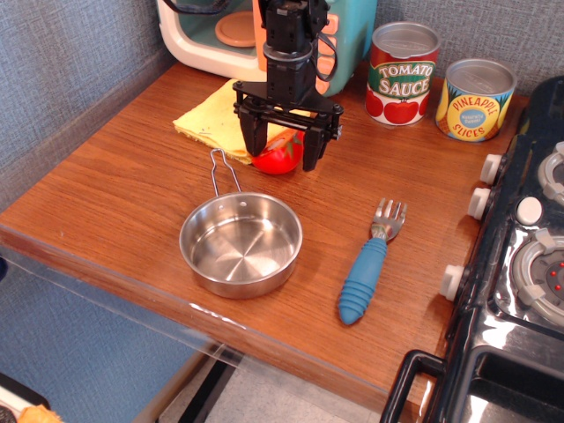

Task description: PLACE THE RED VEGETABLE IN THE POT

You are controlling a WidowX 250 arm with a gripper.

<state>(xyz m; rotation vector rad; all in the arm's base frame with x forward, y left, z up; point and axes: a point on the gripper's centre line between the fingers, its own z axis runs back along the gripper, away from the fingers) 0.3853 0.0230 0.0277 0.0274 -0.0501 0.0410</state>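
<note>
The red vegetable (276,156), a small glossy red toy tomato half, lies on the wooden counter just right of the pot's wire handle. The pot (241,244), a shallow shiny steel pan, sits empty near the counter's front edge. My gripper (280,159) has come down over the tomato, with one black finger (250,139) on its left and the other on its right. The jaws stand apart and straddle it; they do not look closed on it.
A yellow cloth (214,121) lies behind the tomato. A toy microwave (220,31) stands at the back. A tomato sauce can (402,74) and a pineapple can (476,100) stand at the back right. A blue-handled fork (368,266) lies right of the pot. A toy stove (520,256) borders the right edge.
</note>
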